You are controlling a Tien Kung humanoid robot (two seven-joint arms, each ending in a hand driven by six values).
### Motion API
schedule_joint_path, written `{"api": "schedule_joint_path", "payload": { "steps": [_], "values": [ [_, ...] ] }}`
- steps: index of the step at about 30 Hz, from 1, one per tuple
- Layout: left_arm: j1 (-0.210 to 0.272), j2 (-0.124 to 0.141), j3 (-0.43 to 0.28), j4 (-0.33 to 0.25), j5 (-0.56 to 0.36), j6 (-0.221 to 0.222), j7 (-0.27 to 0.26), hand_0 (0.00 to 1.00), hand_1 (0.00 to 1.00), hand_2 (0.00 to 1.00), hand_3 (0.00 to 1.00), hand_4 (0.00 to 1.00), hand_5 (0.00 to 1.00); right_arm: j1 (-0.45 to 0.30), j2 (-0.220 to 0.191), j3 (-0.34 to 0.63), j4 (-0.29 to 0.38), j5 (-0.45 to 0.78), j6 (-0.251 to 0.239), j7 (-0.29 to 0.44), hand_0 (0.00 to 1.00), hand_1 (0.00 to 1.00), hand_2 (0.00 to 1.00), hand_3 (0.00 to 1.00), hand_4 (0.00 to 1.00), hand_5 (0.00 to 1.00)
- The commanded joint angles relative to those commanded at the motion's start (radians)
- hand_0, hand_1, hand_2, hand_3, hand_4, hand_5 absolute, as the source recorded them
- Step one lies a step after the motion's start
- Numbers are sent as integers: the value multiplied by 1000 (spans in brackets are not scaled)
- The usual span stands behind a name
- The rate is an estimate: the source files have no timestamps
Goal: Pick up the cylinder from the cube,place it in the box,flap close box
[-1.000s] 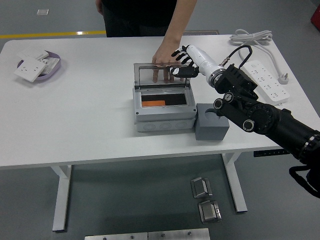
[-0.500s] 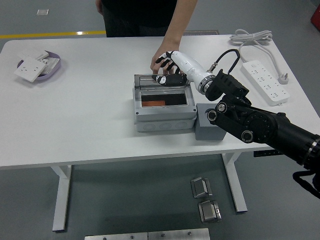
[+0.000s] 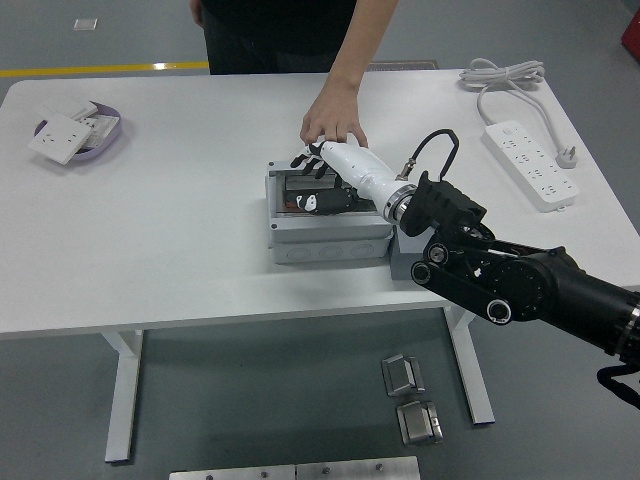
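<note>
The matte grey cube [image 3: 405, 258] sat just right of the grey plastic box [image 3: 327, 232]. The glossy white right hand [image 3: 325, 170] lay on its side on the box's clear flap, fingers partly curled. Behind the box, a person's hand [image 3: 332, 122] was right by the white hand. The cylinder could not be made out.

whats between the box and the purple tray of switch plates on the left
Nothing: in the head view only bare white table lies between the box and the purple tray.

grey box [image 3: 325, 238] mid-table, clear lid [image 3: 300, 188] lowered nearly flat; grey cube [image 3: 405, 262] touching its right side
</note>
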Motion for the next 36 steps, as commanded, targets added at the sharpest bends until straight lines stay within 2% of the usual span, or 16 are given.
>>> {"api": "schedule_joint_path", "payload": {
  "steps": [8, 10, 13, 17, 22, 25, 29, 30, 31, 36],
  "values": [
    [8, -7, 4, 0, -4, 0, -2, 591, 614, 610, 647, 676, 299, -44, -16, 115, 23, -86, -3, -12, 364, 594, 634, 696, 733, 368],
    [12, -12, 9, 0, -10, 0, -2, 591, 614, 610, 647, 676, 299, -84, -35, 169, 62, -123, -4, -18, 364, 594, 634, 696, 733, 368],
    [24, -24, 20, 0, -25, 2, -5, 591, 614, 610, 648, 676, 299, -161, -59, 271, 129, -172, -31, -24, 382, 597, 636, 694, 732, 365],
    [56, -42, 21, 0, -28, 9, 0, 591, 614, 610, 648, 676, 299, -280, -48, 423, 223, -221, -81, -7, 382, 597, 636, 694, 732, 365],
    [85, -50, 22, 0, -31, 17, -1, 591, 614, 610, 647, 676, 299, -407, -41, 592, 316, -244, -102, 13, 377, 589, 635, 693, 731, 363],
    [89, -49, 24, 0, -30, 19, -2, 591, 614, 610, 648, 676, 298, -455, -45, 672, 331, -245, -103, 18, 395, 572, 621, 674, 731, 367],
    [86, -45, 27, 0, -35, 18, -4, 591, 614, 610, 648, 676, 298, -477, -40, 753, 332, -228, -108, 30, 395, 572, 621, 674, 731, 367],
    [84, -45, 28, 0, -37, 17, -4, 591, 614, 610, 648, 676, 298, -481, -39, 776, 331, -212, -110, 37, 395, 572, 621, 674, 731, 367],
    [83, -44, 28, 0, -36, 16, -4, 591, 614, 610, 648, 676, 298, -485, -38, 789, 329, -193, -113, 48, 453, 579, 623, 672, 732, 375],
    [77, -41, 30, 0, -43, 12, -8, 591, 614, 609, 647, 676, 298, -521, -30, 840, 304, -54, -107, 129, 468, 585, 623, 672, 731, 378]
  ]
}}
